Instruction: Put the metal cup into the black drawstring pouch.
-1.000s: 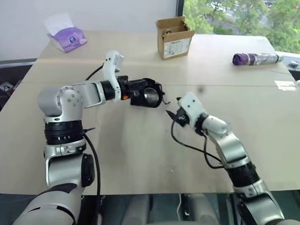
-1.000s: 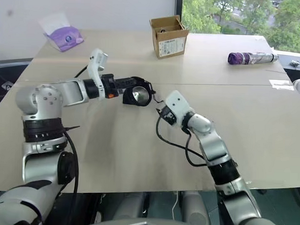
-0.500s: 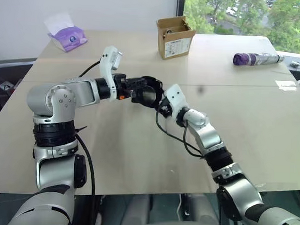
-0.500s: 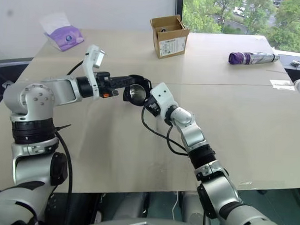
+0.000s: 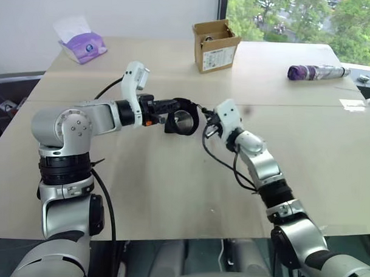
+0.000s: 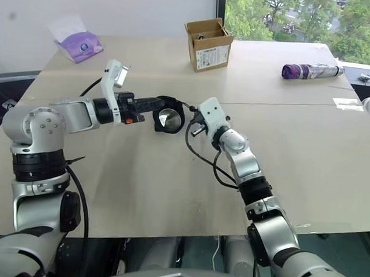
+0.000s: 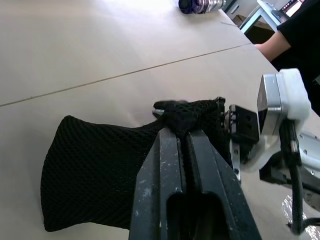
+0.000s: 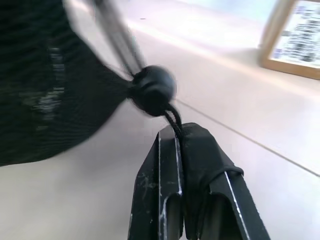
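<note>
The black drawstring pouch (image 5: 190, 114) hangs above the table's middle with its mouth facing me. My left gripper (image 5: 173, 106) is shut on the pouch's rim, as the left wrist view shows with its fingers (image 7: 175, 150) pinching the mesh fabric (image 7: 95, 165). Inside the mouth sits the metal cup (image 6: 165, 119), its shiny inside showing. My right gripper (image 5: 207, 127) stands just right of the pouch, shut on the thin black cord (image 8: 174, 118) right behind the round cord toggle (image 8: 153, 90).
A cardboard box (image 5: 215, 45) stands at the back centre. A purple tissue pack (image 5: 82, 45) lies at the back left and a purple-and-silver tube (image 5: 317, 72) at the back right. A person's dark sleeve (image 7: 297, 30) shows beyond the table's right side.
My right gripper came up to the pouch's right side and went from open to shut on the cord. The left gripper kept holding the pouch in place.
</note>
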